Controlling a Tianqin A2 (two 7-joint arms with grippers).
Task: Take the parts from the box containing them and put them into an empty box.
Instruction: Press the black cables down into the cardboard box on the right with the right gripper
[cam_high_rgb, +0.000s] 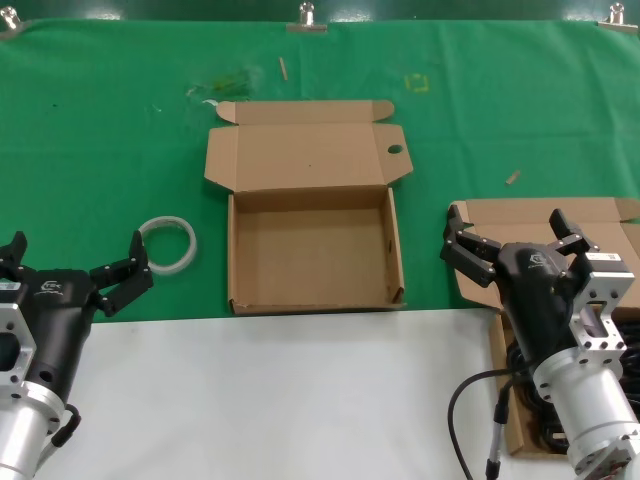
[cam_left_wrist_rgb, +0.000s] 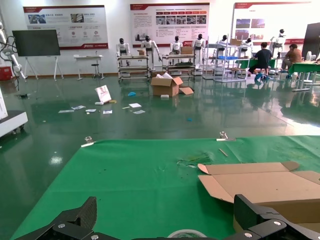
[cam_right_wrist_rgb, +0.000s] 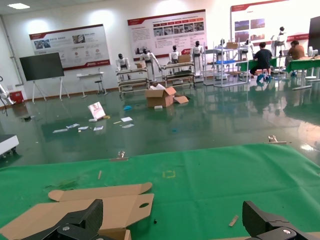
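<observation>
The empty box (cam_high_rgb: 240, 255) lies open in the middle of the green mat, its holed lid (cam_high_rgb: 310, 155) folded back; it also shows in the left wrist view (cam_left_wrist_rgb: 265, 186) and the right wrist view (cam_right_wrist_rgb: 85, 209). The box with the parts (cam_high_rgb: 520, 212) is at the right edge, mostly hidden under my right arm. Part of the black cables (cam_high_rgb: 527, 395) shows inside it. My right gripper (cam_high_rgb: 508, 226) is open and empty above that box's lid; it also shows in its own wrist view (cam_right_wrist_rgb: 175, 220). My left gripper (cam_high_rgb: 78, 256) is open and empty at the left, also seen in its wrist view (cam_left_wrist_rgb: 167, 220).
A white translucent ring (cam_high_rgb: 167, 243) lies on the mat between my left gripper and the empty box, also in the left wrist view (cam_left_wrist_rgb: 186, 233). A small wood scrap (cam_high_rgb: 512, 177) lies right of the empty box. A white surface (cam_high_rgb: 300, 400) covers the near table.
</observation>
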